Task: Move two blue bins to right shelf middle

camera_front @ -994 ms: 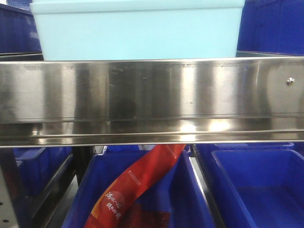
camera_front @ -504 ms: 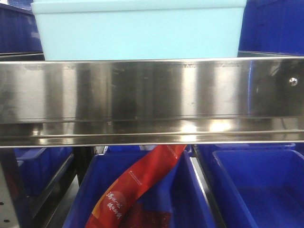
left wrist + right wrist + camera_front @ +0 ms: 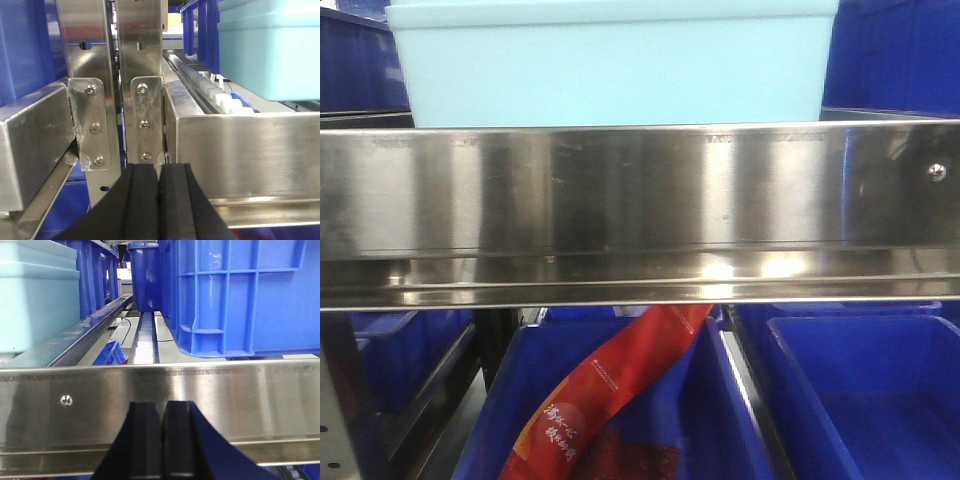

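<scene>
Wrist views: both arms level before the steel front rail (image 3: 200, 400), left gripper (image 3: 159, 200) and right gripper (image 3: 162, 440) jaws pressed together, empty.

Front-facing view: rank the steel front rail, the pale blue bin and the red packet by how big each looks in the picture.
1. Steel front rail, spanning the full width.
2. Pale blue bin, cropped at the top, so its true size is unsure.
3. Red packet, partly hidden behind the rail.

Nearness to the camera may inflate the rail.

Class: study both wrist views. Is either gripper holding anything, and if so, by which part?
Nothing is held: left gripper and right gripper fingers are closed together, empty.
</scene>
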Robot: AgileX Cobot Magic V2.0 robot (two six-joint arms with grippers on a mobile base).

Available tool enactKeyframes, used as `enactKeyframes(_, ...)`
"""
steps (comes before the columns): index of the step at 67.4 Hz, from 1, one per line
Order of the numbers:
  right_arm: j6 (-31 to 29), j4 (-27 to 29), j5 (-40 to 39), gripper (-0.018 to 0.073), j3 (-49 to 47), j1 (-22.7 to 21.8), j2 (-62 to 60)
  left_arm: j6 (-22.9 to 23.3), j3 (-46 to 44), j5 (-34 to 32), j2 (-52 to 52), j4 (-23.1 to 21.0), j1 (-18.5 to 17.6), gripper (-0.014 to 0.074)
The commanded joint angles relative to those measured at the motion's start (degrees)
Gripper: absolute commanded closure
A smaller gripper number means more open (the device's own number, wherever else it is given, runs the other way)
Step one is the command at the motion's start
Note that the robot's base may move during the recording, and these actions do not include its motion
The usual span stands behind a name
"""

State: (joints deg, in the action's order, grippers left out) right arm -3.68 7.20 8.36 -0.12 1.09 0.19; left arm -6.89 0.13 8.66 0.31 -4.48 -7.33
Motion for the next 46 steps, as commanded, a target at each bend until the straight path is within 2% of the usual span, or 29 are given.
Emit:
enactKeyframes(1, -0.40, 0.09, -1.29, 0.0721, 0.12, -0.26, -0.19, -0.01, -0.13, -1.15, -0.31, -0.40, 0.12, 0.0708)
enactKeyframes(46, -0.40, 0.09, -1.29, 0.0721, 0.12, -0.26, -0.19, -0.01, -0.13, -1.15, -0.31, -0.40, 0.12, 0.0708)
